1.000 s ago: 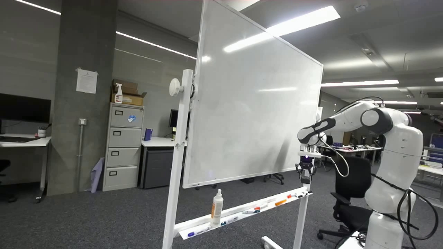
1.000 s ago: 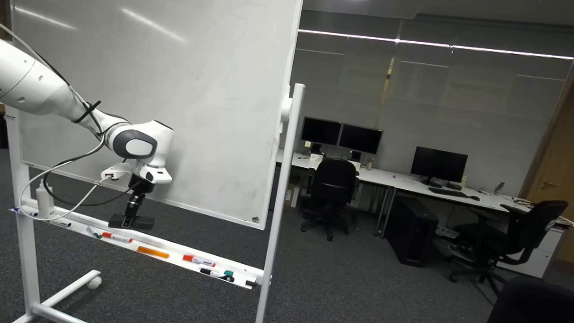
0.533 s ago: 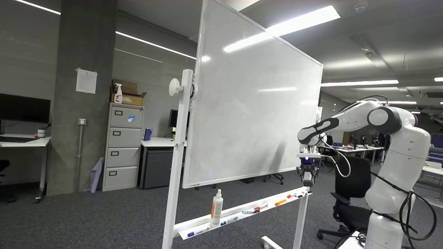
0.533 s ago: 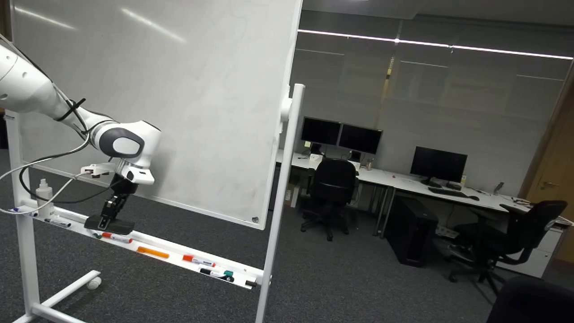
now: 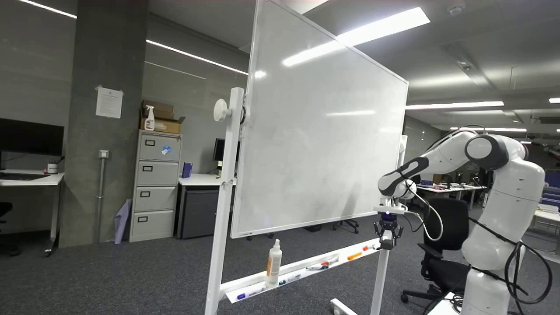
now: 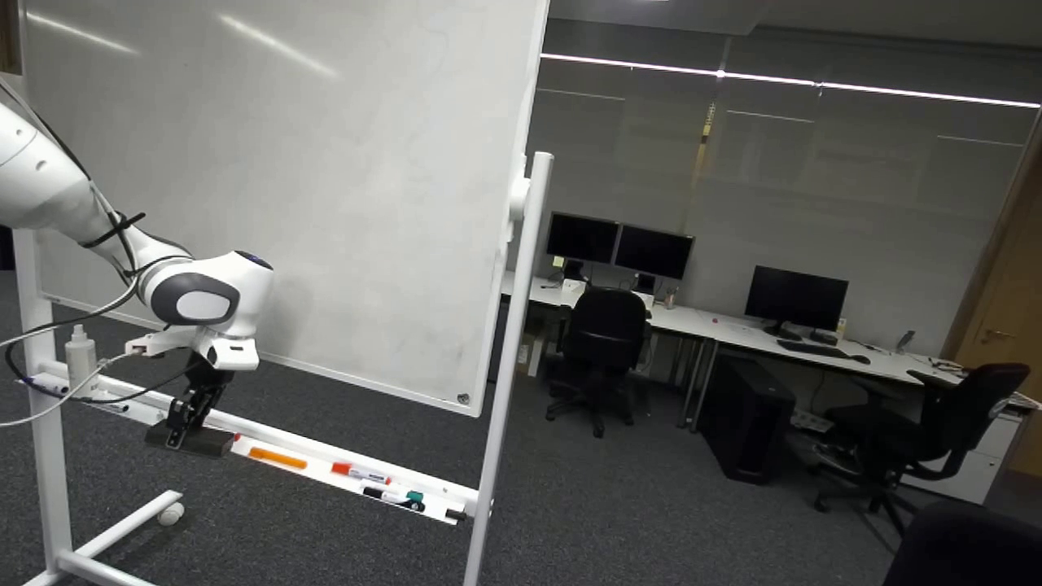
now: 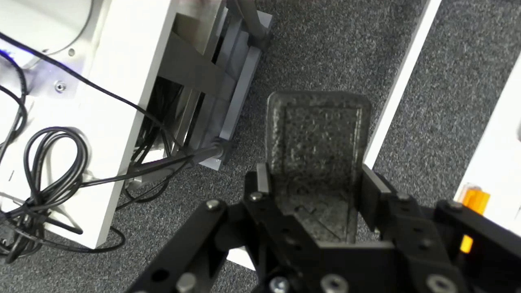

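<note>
Dark block [image 7: 319, 138] sits at the end of the tool [image 7: 317, 178], pinched from both sides.

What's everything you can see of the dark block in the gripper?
The dark block is an oblong, blackish slab with rounded corners. Its upper face has a rim around a speckled, scuffed panel; the material is unclear. The gripper grips it by two opposite sides, above the carpet; in the wrist view, carpet shows between it and the whiteboard tray.
</note>
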Tool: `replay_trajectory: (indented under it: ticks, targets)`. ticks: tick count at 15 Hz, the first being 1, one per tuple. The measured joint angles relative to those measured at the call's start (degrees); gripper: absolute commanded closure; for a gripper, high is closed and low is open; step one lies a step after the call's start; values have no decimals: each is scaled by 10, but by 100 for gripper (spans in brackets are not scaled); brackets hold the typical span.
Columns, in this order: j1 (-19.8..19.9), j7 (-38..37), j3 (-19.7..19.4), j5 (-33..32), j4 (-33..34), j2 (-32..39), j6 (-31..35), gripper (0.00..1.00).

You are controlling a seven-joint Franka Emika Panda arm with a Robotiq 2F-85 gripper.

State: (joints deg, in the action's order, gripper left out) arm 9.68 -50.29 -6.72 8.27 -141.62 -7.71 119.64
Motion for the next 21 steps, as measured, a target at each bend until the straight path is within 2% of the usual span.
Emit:
replay_trajectory:
  ticks: [5, 7, 10, 13, 21]
  targets:
    - [-1, -76, 12, 0, -67, 21, 182, 70]
    - [-3, -87, 14, 7, -81, 34, 240, 70]
    - [-17, -82, 14, 49, -85, 57, 304, 70]
    - [-35, -50, 17, 100, -78, 76, 342, 70]
    - [-35, 53, 15, 191, -16, 121, 341, 70]
